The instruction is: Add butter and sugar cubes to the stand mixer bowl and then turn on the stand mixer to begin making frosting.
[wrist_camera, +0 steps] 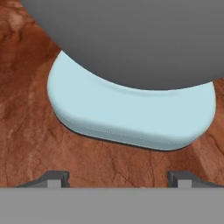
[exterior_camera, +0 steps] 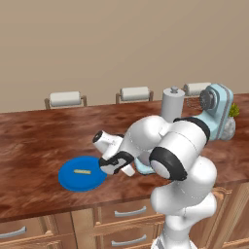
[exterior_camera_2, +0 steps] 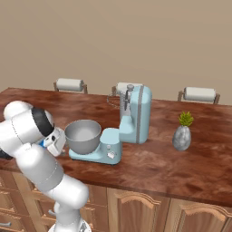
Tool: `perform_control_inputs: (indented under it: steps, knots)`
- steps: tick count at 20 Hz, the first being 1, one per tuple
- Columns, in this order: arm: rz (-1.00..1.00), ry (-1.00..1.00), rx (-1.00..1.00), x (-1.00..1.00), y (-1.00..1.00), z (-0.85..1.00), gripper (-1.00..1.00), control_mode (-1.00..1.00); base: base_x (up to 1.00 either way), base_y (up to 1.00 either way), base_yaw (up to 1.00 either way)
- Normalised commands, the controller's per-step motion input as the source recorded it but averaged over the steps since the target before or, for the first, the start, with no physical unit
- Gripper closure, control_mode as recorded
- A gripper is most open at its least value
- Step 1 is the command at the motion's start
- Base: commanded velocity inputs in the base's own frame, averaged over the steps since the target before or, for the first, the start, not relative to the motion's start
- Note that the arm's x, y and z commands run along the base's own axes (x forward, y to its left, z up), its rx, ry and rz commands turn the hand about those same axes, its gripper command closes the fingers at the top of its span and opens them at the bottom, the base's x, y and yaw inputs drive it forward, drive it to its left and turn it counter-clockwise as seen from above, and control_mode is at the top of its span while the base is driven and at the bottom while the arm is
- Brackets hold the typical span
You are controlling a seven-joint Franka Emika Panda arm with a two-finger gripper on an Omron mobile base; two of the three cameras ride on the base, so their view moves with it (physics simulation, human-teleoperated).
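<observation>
The white arm leans low beside one light-blue stand mixer point(exterior_camera_2: 131, 120), fingers point(wrist_camera: 118, 178) spread wide and empty over the wooden counter point(exterior_camera: 34, 141). One stand mixer bowl point(exterior_camera_2: 83, 134) looks empty. One butter point(exterior_camera: 82, 171) stick lies on one blue plate point(exterior_camera: 70, 181): apparently nothing added yet.

In the left base view the arm's white links cover most of the stand mixer point(exterior_camera: 218, 113) — its base and the stand mixer bowl point(exterior_camera_2: 83, 135) lie behind them, and the tall grey cylinder point(exterior_camera: 172, 103) is hidden from the middle down. In the hand view the bowl's underside is cut off by the top edge, so its rim and contents cannot be seen, and the finger tips point(wrist_camera: 54, 179) show near the bottom edge. In the right base view the arm hides the blue plate point(exterior_camera: 81, 173).
</observation>
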Motion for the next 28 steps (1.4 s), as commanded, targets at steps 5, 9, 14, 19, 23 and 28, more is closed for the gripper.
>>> perform_control_inputs:
  steps: [5, 9, 14, 19, 23, 28]
  knots:
    - [0.00, 0.00, -0.06, 0.00, 0.30, -0.16, -1.00, -1.00, 0.00, 0.00, 0.00]
    - [0.00, 0.00, -0.08, -0.30, 0.32, -0.11, -1.00, -1.00, 0.00, 0.00, 0.00]
    - [0.00, -0.03, -0.09, -0.52, 0.25, -0.05, -1.00, -1.00, 0.00, 0.00, 0.00]
    - [-0.01, -0.01, -0.09, -0.13, 0.14, -0.10, -1.00, -1.00, 0.00, 0.00, 0.00]
    - [-0.04, -0.01, -0.09, 0.05, 0.00, -0.06, -1.00, -1.00, 0.00, 0.00, 0.00]
    - [-0.04, -0.02, -0.07, 0.25, 0.00, 0.00, -1.00, -1.00, 0.00, 0.00, 0.00]
